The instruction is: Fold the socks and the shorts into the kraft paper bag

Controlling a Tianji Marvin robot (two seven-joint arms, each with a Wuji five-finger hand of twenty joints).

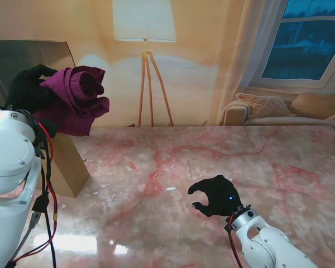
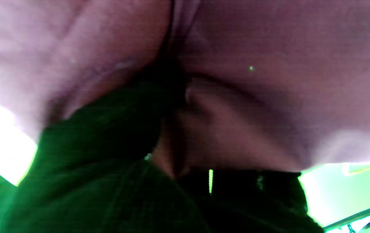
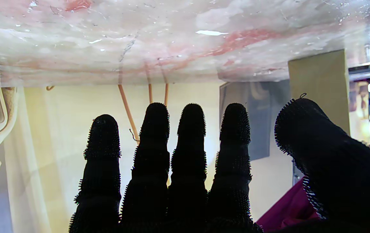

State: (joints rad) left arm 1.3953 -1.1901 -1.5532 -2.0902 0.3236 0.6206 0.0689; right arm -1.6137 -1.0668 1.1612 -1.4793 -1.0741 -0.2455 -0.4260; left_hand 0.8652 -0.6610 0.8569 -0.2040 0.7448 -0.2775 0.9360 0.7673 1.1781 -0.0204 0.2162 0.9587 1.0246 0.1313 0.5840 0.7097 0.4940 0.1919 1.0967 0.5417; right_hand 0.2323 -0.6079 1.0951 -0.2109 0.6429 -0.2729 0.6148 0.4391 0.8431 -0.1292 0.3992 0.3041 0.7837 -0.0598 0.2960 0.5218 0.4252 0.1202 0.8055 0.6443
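My left robot hand grips the bunched magenta shorts, held aloft over the open kraft paper bag at the far left of the pink-veined marble table. In the left wrist view, the fabric fills nearly everything, pressed against the dark glove. My right robot hand hovers just over the table nearer to me, holding nothing, its fingers loosely apart and extended. I cannot make out the socks. A floor lamp stands beyond the table.
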